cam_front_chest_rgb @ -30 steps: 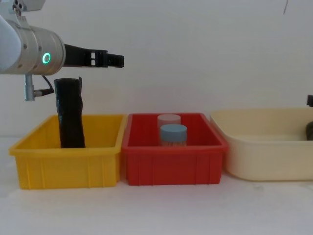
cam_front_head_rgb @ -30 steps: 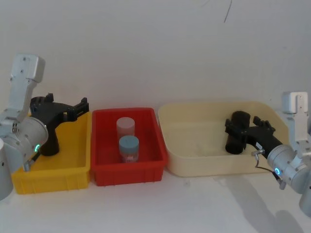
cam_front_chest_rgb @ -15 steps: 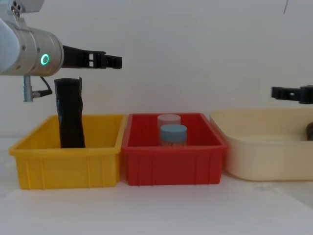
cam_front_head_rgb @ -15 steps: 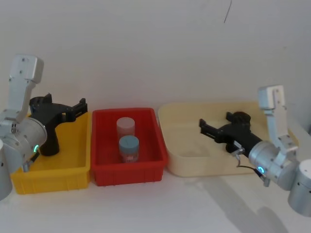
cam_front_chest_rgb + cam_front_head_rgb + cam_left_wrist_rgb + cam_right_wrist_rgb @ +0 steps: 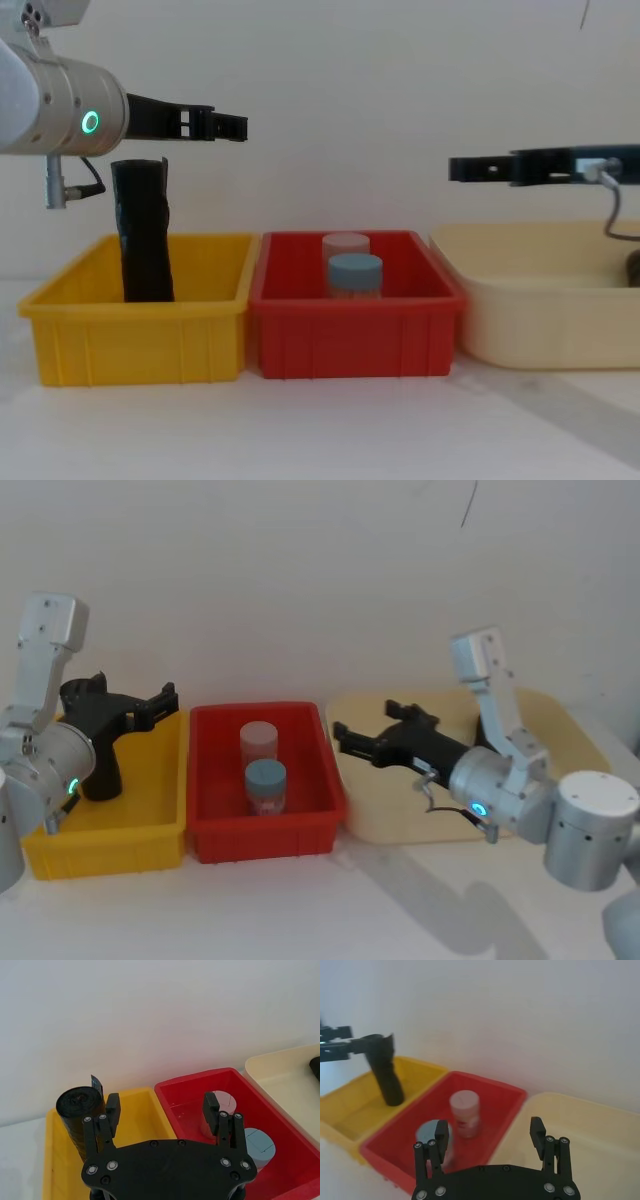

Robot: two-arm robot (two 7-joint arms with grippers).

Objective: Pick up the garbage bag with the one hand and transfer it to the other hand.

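Two grippers hang above the bins, both with fingers spread and nothing between them. The left gripper (image 5: 215, 125), on the arm with the green ring light, hovers over the yellow bin (image 5: 130, 340), its fingers pointing level across toward the red bin (image 5: 355, 340). The garbage bag (image 5: 143, 230) stands inside the yellow bin, its long axis close to vertical with only a slight lean. Its top sits lower than the fingers and back under the wrist end rather than out at the fingertips. Seen from the left wrist, it lies just outside one finger (image 5: 112, 1110), not in the gap. So the coming grasp likely turns on shifting sideways and dropping until the open jaws straddle the roll across its narrow width. The right gripper (image 5: 470, 168), on the blue-ringed arm, reaches out level above the cream tub (image 5: 540, 320) and points toward the red bin. It is well apart from the bag, with the blue-capped jar (image 5: 355, 275) and the whole red bin between them. The left arm is clearly the nearer one for the pickup
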